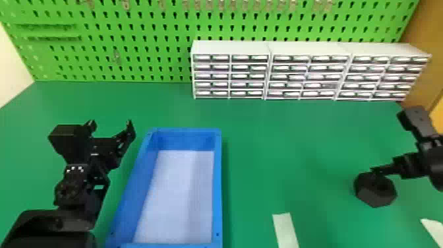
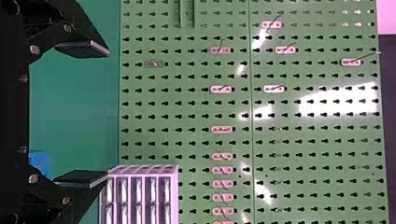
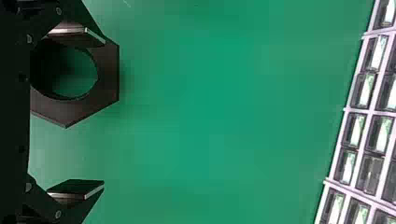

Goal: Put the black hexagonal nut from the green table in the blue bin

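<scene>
Left arm (image 1: pixel 49 229) up close, left gripper (image 1: pixel 111 122) spread by the far left corner of the blue bin (image 1: pixel 217 198), and right of it on the green table (image 1: pixel 290 158), the right gripper (image 3: pixel 102 113), wide open but off-centre, is still above the black hexagonal nut (image 3: pixel 108 77).

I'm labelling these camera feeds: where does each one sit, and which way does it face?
Head view: on the head, facing forward and down at the green table and blue bin; both arms show.
Left wrist view: on the left wrist, facing the pegboard; the left gripper shows, open.
Right wrist view: on the right wrist, facing the table and black nut; the right gripper shows, open.
Head and right wrist views share the nut.
</scene>
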You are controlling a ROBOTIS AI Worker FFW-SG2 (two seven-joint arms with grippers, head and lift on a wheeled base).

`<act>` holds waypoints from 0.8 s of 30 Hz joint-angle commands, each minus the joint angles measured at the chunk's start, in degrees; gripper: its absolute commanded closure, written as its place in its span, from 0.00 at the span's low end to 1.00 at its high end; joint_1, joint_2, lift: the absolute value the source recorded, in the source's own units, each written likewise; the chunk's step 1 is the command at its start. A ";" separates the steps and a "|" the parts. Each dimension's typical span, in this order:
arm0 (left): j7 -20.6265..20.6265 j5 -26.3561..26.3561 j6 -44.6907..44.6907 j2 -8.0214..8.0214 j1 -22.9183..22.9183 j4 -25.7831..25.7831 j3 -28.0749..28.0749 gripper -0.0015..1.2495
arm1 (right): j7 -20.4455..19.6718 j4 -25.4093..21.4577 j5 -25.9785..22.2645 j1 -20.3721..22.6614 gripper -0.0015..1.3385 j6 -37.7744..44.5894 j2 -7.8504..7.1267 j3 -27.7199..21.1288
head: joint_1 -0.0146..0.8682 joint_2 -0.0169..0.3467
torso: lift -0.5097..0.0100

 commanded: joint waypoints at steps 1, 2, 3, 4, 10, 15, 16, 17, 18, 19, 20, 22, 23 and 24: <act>0.00 0.00 0.00 0.00 0.09 0.00 0.00 0.27 | 0.00 1.38 0.06 0.12 0.16 -1.29 -0.08 0.02 | 0.79 0.19 | 0.79; 0.00 0.00 0.00 0.00 0.09 0.00 0.00 0.27 | 0.00 1.82 -0.03 0.12 0.16 -1.65 -0.08 0.02 | 0.79 0.19 | 0.79; 0.00 0.00 0.00 0.00 0.09 0.00 0.00 0.27 | 0.00 2.08 -0.03 0.12 0.16 -1.91 -0.08 -0.07 | 0.79 0.19 | 0.79; 0.00 0.00 0.00 0.00 0.09 0.00 0.00 0.27 | 0.00 2.52 0.06 0.12 0.16 -2.17 0.01 -0.07 | 0.79 0.19 | 0.79; 0.00 0.00 0.00 0.00 0.00 0.00 0.00 0.27 | -0.09 4.89 0.06 0.03 0.16 -3.14 0.01 -0.69 | 0.79 0.19 | 0.79; 0.00 0.00 0.00 0.00 0.09 0.00 0.00 0.27 | -0.09 6.21 0.06 -0.05 0.17 -4.19 -0.08 -1.39 | 0.79 0.19 | 0.79; 0.00 0.00 0.00 0.00 0.09 0.00 0.00 0.27 | -0.09 6.56 0.15 -0.14 0.17 -4.46 -0.08 -1.48 | 0.79 0.19 | 0.79; 0.00 0.00 0.00 0.00 0.09 0.00 0.00 0.27 | -0.09 6.83 0.15 -0.14 0.17 -4.55 -0.08 -1.56 | 0.79 0.19 | 0.79; 0.00 0.00 0.00 0.00 0.09 0.00 0.00 0.27 | -0.09 7.09 0.15 -0.23 0.17 -4.63 -0.08 -1.56 | 0.79 0.19 | 0.79; 0.00 0.00 0.00 0.00 0.09 0.00 0.00 0.27 | -0.18 7.35 0.15 -0.32 0.17 -4.90 -0.08 -1.65 | 0.79 0.19 | 0.79; 0.00 0.00 0.00 0.00 0.09 0.00 0.00 0.27 | -0.18 7.62 0.15 -0.32 0.17 -5.07 -0.08 -1.74 | 0.79 0.19 | 0.79; 0.00 0.00 0.00 0.00 0.09 0.00 0.00 0.27 | -0.35 8.14 0.06 -0.41 0.17 -5.42 0.01 -1.83 | 0.79 0.19 | 0.79; 0.00 0.00 0.00 0.00 0.09 0.00 0.00 0.27 | -0.44 8.32 0.06 -0.41 0.17 -5.51 0.01 -1.83 | 0.79 0.19 | 0.79; 0.00 0.00 0.00 0.00 0.09 0.00 0.00 0.27 | -0.53 8.50 0.06 -0.41 0.17 -5.60 0.01 -1.92 | 0.79 0.19 | 0.79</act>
